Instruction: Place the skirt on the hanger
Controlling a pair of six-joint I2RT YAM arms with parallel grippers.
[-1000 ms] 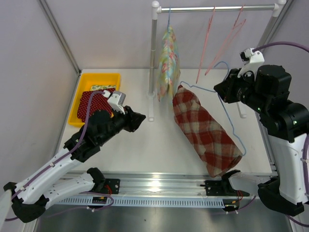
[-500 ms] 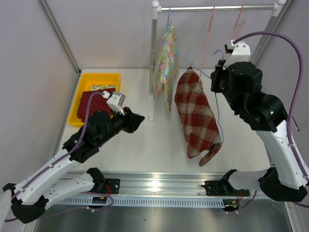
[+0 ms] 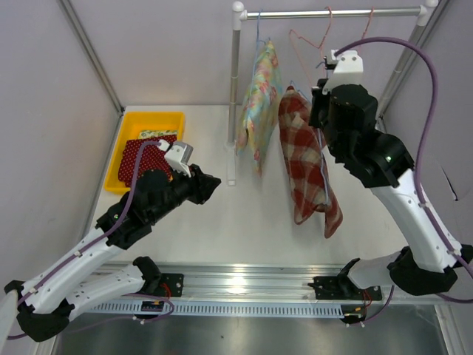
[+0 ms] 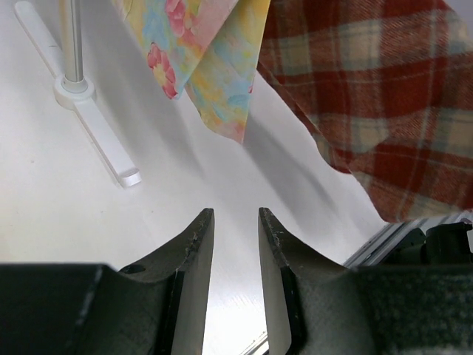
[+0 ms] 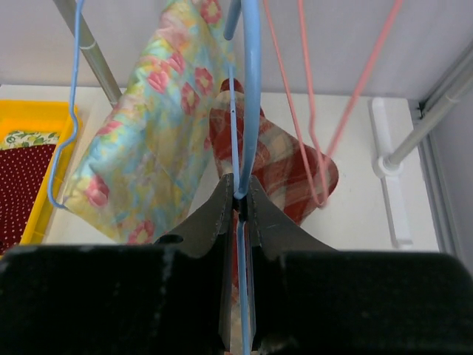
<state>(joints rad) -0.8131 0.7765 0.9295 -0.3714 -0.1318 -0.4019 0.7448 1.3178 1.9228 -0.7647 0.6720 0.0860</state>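
Right gripper (image 5: 242,200): clamped tight on the thin wire of the blue hanger (image 5: 251,89), raised up near the rail (image 3: 332,12).
Blue hanger: stood upright between the closed fingers (whether its hook had reached the rail could not be told).
Plaid skirt (image 3: 307,166): hung on the blue hanger, draping down just beside the floral garment (image 3: 257,100).
Left gripper (image 4: 230,222): fingers parted, nothing between them, well above the table (image 3: 222,214).
Pink hangers (image 5: 310,96): bare, on the rail behind the skirt.
Yellow bin (image 3: 151,118): at the table's far left, holding a red dotted cloth (image 3: 140,159).
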